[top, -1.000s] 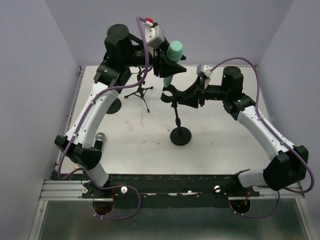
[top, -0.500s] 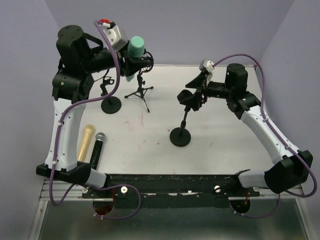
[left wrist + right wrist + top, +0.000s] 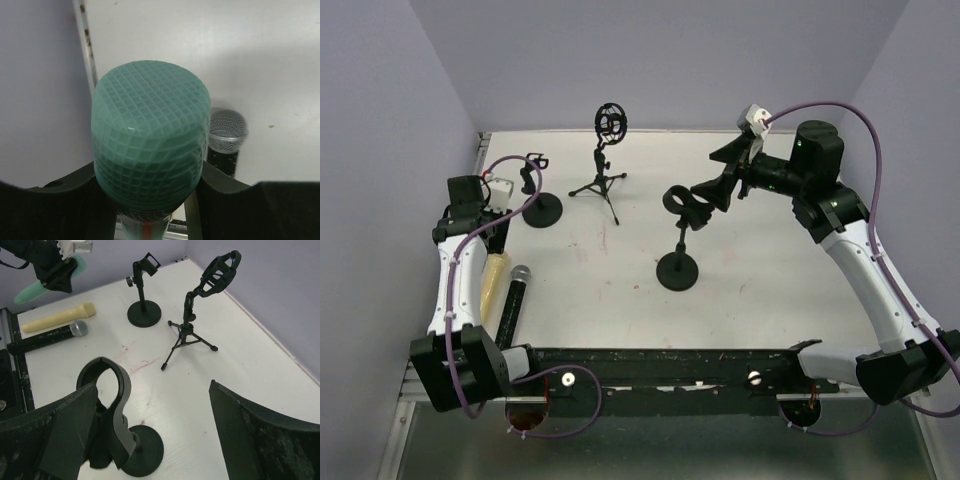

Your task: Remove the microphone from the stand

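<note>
One green microphone, handle barely visible

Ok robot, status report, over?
Left gripper shut on green mesh-headed microphone. Right gripper open by black round-base stand, clip empty. Silver-headed black microphone lies beneath.

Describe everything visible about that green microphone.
The green microphone has a rounded teal mesh head on a green handle with a red mark. It is off the stand, clamped below the head by the left gripper. It hangs tilted near the left edge of the table, above a silver-headed microphone lying there.
</note>
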